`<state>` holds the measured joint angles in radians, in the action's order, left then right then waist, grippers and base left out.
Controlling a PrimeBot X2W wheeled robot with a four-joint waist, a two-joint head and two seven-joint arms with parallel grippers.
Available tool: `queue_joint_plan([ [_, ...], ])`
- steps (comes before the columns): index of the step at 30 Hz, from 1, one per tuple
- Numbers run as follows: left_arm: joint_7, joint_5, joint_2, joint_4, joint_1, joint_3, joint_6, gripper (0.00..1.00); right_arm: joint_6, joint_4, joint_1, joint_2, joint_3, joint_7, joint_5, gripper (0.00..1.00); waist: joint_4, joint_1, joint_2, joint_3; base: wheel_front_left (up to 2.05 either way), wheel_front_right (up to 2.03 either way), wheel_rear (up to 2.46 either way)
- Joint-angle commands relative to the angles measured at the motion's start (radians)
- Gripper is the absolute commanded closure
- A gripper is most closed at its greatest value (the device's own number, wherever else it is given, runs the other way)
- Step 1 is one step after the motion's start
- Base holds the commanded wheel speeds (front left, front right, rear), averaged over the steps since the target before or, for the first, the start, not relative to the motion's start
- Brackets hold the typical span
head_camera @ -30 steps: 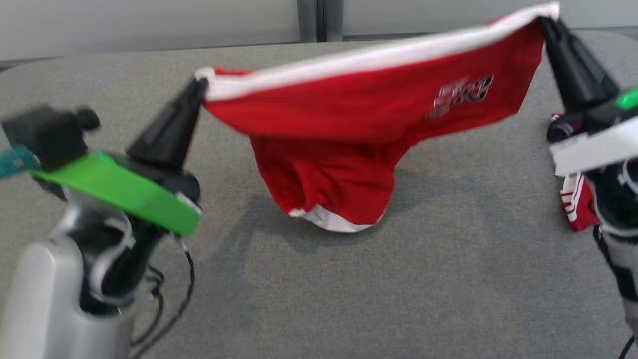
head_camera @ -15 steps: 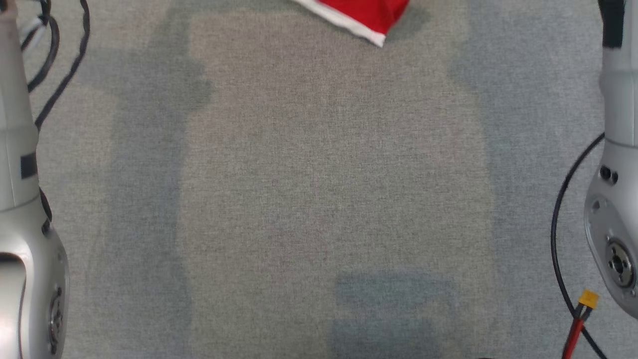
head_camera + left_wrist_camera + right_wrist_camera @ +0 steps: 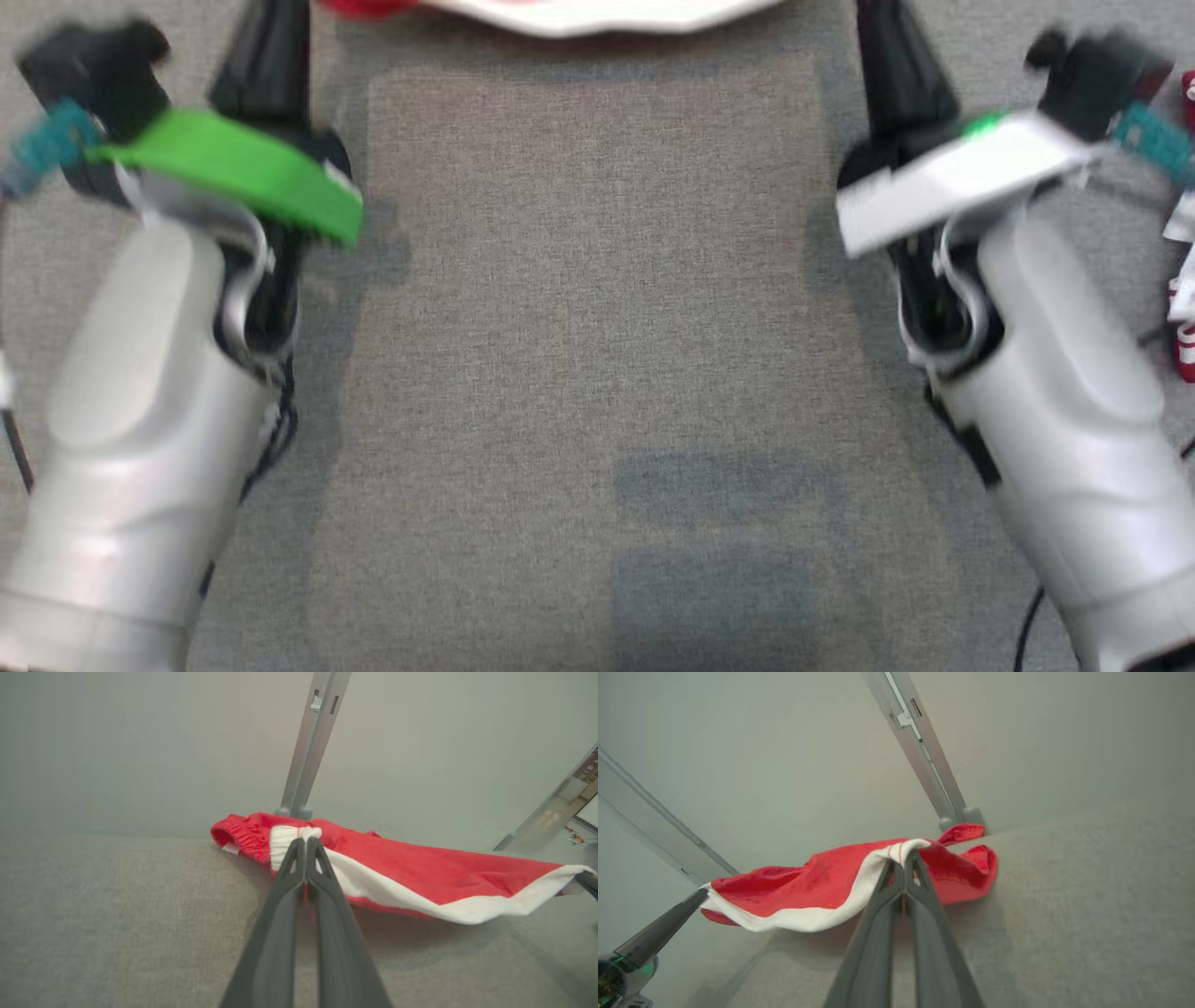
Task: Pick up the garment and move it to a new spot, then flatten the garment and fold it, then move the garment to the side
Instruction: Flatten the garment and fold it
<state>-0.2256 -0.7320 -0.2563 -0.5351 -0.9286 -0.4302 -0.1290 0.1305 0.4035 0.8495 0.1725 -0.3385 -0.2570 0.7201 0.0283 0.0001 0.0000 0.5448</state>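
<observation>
The garment (image 3: 420, 868) is red with a white band and is stretched out low between my two grippers, near the table's far edge. In the left wrist view my left gripper (image 3: 302, 841) is shut on one corner of the white band. My right gripper (image 3: 906, 855) is shut on the other corner of the garment (image 3: 808, 886). The head view catches just the white band (image 3: 597, 14) at the top edge, with my left fingers (image 3: 266, 56) and right fingers (image 3: 896, 75) reaching up to it.
The grey fabric table top (image 3: 597, 327) spreads between my forearms. Another red and white cloth (image 3: 1184, 345) lies at the right edge. A pale wall with a metal post (image 3: 308, 742) stands just behind the table's far edge.
The head camera has tilted down and shifted. A second ago the garment sagged between the raised grippers; now it is pulled out flatter, still held at both corners.
</observation>
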Motion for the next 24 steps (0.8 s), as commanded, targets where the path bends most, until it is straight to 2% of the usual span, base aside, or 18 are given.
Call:
queue_joint_plan([
  [1,-0.019,-0.012,-0.027,0.031,0.093,-0.043,-0.003,1.0,0.0,-0.044,-0.109,0.043,-0.032,-0.005,0.054,1.0,-0.007,-0.0001,0.0,-0.059,0.0,0.0,0.0],
  [4,-0.036,-0.024,-0.076,0.09,0.242,-0.083,-0.003,1.0,0.0,-0.111,-0.284,0.106,-0.047,-0.008,0.152,1.0,-0.011,-0.0001,0.0,-0.095,0.0,0.0,0.0],
  [7,-0.041,-0.055,-0.078,0.164,0.375,-0.018,-0.002,1.0,0.0,-0.17,-0.417,0.15,-0.013,-0.008,0.214,1.0,-0.013,-0.0001,0.0,-0.123,0.0,0.0,0.0],
  [9,-0.04,-0.033,-0.076,0.217,0.46,0.022,-0.001,1.0,-0.001,-0.202,-0.491,0.169,0.009,-0.009,0.227,1.0,-0.012,-0.0001,0.0,-0.141,0.0,0.0,0.0],
  [12,-0.04,-0.007,-0.059,0.287,0.579,0.071,0.0,1.0,-0.002,-0.229,-0.581,0.2,0.019,-0.009,0.21,1.0,-0.01,-0.0001,0.0,-0.17,0.0,0.0,0.0],
  [16,-0.04,0.032,-0.023,0.372,0.765,0.121,0.025,1.0,-0.002,-0.262,-0.698,0.237,0.007,-0.009,0.199,1.0,-0.01,-0.0001,0.0,-0.213,0.0,0.0,0.0],
  [17,-0.04,0.032,-0.023,0.372,0.765,0.121,0.025,1.0,-0.002,-0.262,-0.698,0.237,0.007,-0.009,0.199,1.0,-0.01,-0.0001,0.0,-0.213,0.0,0.0,0.0],
  [21,-0.042,0.003,0.022,0.443,0.962,0.178,0.047,1.0,-0.002,-0.305,-0.823,0.295,-0.006,-0.009,0.169,1.0,-0.007,-0.0001,0.0,-0.256,0.0,0.0,0.0],
  [24,-0.043,-0.013,0.047,0.489,1.096,0.185,0.056,1.0,-0.004,-0.357,-0.939,0.326,0.036,-0.01,0.166,1.0,0.011,-0.0001,0.0,-0.285,0.0,0.0,0.0],
])
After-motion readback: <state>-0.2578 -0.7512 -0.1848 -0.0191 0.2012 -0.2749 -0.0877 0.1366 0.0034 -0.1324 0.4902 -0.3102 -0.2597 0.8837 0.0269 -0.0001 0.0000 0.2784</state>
